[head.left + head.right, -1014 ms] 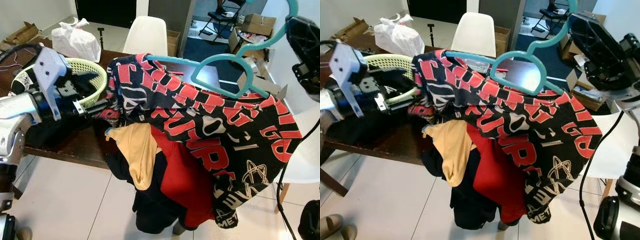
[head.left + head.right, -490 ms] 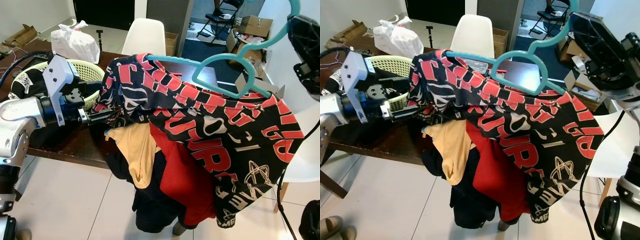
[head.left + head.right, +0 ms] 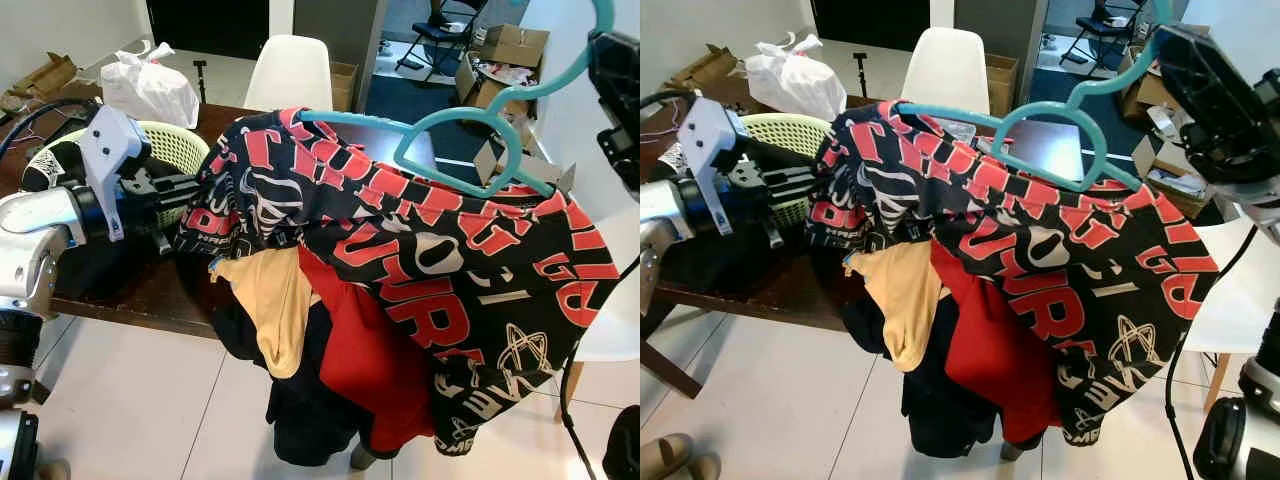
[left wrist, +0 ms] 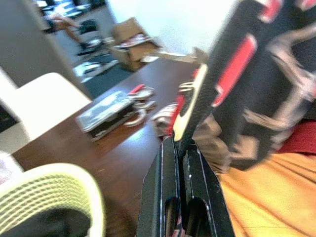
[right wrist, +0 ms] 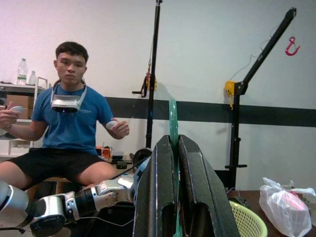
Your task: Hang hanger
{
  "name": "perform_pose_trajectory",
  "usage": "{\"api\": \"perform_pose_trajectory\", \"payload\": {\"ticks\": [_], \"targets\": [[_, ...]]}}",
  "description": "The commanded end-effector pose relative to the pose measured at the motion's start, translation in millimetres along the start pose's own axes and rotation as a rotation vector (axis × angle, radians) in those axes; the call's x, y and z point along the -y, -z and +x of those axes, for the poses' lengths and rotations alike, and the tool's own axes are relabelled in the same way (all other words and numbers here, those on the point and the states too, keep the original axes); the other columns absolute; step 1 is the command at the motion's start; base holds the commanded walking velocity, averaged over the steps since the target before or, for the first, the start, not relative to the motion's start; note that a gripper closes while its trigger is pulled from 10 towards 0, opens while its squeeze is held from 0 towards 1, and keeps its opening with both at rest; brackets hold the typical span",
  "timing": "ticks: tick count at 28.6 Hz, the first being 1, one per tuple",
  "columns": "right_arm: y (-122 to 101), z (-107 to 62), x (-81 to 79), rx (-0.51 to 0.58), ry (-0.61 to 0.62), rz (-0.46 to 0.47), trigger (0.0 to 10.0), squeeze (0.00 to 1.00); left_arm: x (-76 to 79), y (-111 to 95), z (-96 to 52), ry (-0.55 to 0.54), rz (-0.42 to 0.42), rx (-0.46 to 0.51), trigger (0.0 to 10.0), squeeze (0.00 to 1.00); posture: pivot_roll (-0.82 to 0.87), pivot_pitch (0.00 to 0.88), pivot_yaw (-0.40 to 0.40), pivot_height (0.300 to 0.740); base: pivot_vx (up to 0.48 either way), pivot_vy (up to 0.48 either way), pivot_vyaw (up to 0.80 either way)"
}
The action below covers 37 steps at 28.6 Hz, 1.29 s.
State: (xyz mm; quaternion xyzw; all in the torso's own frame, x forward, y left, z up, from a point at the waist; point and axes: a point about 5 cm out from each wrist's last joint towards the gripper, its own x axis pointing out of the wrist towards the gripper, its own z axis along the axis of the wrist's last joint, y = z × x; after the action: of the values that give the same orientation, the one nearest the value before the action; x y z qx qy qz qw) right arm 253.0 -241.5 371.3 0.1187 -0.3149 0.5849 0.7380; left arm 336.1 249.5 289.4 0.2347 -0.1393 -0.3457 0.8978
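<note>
Pulled leftward, the black-red shirt stays pinched by left gripper; right gripper clamps teal hanger.

Colours noted.
Teal hanger; black shirt with red-and-white lettering; pale green basket; dark brown table.

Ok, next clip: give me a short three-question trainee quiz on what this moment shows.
1. True or false: the right gripper is shut on the teal hanger.
2. What does the left gripper pinch? A) the green basket B) the edge of the black and red shirt C) the white plastic bag
3. Fill in: behind the brown table stands a white ____.

Key: 1 true; 2 B; 3 chair.
</note>
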Motion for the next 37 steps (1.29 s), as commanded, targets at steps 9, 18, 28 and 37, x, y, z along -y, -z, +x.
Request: {"api": "perform_pose_trajectory", "payload": {"ticks": [9, 18, 28, 37], "targets": [[20.2, -3.6, 4.4, -0.111, 0.048, 0.019, 0.0, 0.0, -40.1, -1.5, -44.7, -0.324, 0.082, -0.059, 0.0, 0.0, 0.05, 0.074, -0.05, 0.74, 0.0, 0.0, 0.0], [18.2, -9.5, 10.9, 0.015, 0.106, 0.039, 0.0, 0.0, -63.7, 8.7, -77.2, -0.585, 0.094, -0.135, 0.0, 0.0, 0.06, 0.079, -0.044, 0.74, 0.0, 0.0, 0.0], [20.1, -1.2, 22.4, 0.109, 0.197, 0.063, 0.0, 0.0, -47.1, 43.1, -73.7, -0.627, 0.032, -0.23, 0.0, 0.0, 0.05, 0.082, -0.043, 0.74, 0.0, 0.0, 0.0], [98.3, 54.6, 30.8, 0.047, 0.381, 0.219, 0.0, 0.0, 16.2, 54.3, -6.2, -0.44, -0.09, -0.092, 10.0, 0.0, 0.05, 0.089, -0.048, 0.74, 0.0, 0.0, 0.0]]}}
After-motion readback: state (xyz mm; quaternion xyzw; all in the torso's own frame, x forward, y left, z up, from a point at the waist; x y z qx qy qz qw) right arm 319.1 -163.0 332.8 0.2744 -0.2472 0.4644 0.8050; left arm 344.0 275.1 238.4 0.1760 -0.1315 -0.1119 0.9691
